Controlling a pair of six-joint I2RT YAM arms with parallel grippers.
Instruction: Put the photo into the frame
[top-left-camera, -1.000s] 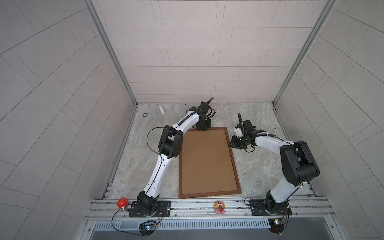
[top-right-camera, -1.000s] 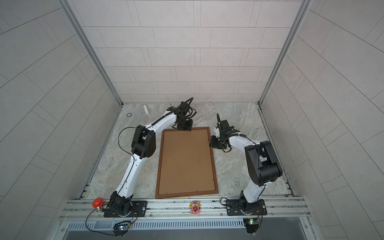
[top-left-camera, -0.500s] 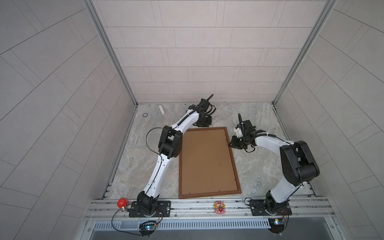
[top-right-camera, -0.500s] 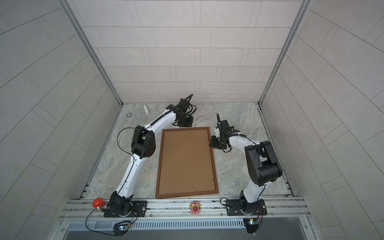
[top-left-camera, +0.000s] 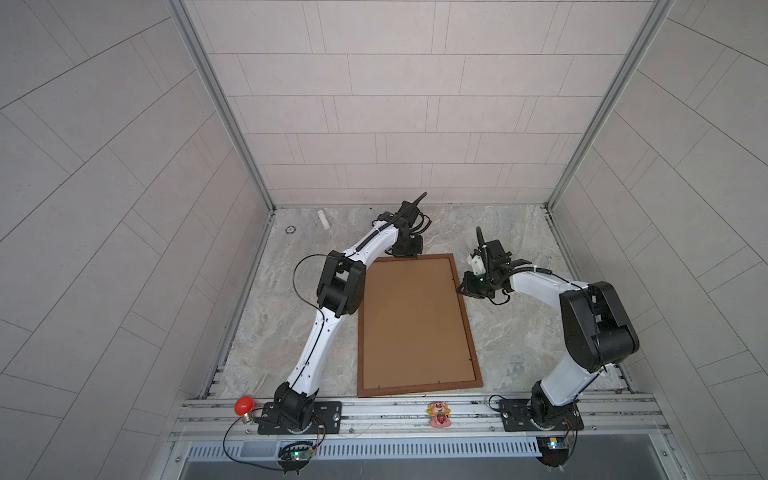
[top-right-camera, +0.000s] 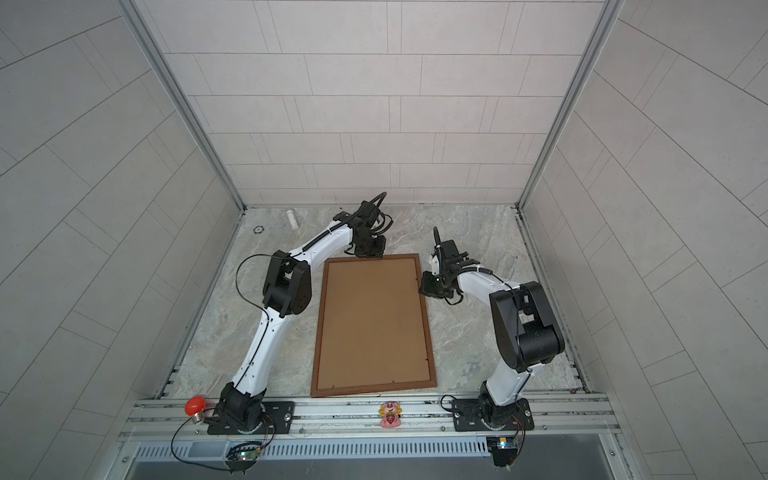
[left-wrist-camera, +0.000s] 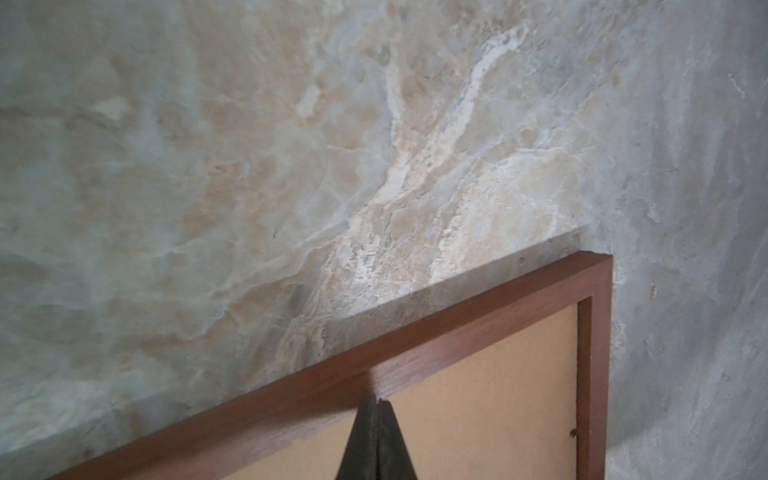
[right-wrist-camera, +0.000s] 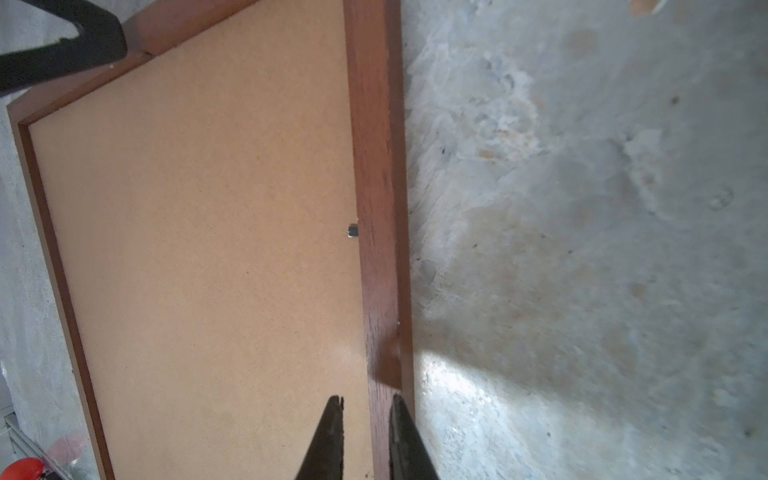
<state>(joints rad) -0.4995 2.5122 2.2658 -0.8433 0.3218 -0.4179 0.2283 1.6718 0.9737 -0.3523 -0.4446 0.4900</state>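
The frame (top-left-camera: 419, 387) (top-right-camera: 374, 387) lies flat, back side up, in the middle of the marble table. A plain brown backing board (top-left-camera: 411, 324) fills it. The photo is hidden. My left gripper (top-left-camera: 409, 251) (top-right-camera: 370, 251) is shut, and its tips (left-wrist-camera: 377, 401) rest at the inner edge of the far rail (left-wrist-camera: 457, 345). My right gripper (top-left-camera: 463, 287) (top-right-camera: 424, 286) is at the frame's right side, open by a narrow gap (right-wrist-camera: 366, 399). One finger is over the board (right-wrist-camera: 199, 228) and the other over the rail (right-wrist-camera: 374, 166). A small metal tab (right-wrist-camera: 353, 230) sits by that rail.
A white cylinder (top-left-camera: 324, 219) and a small ring (top-left-camera: 290, 229) lie at the far left of the table. A red bulb (top-left-camera: 244, 405) and a pink toy (top-left-camera: 439, 413) sit on the front metal rail. Tiled walls close in three sides.
The left wrist shifted slightly at the frame's far edge, lifting back and then coming down on the rail again. The right arm and the frame have not moved.
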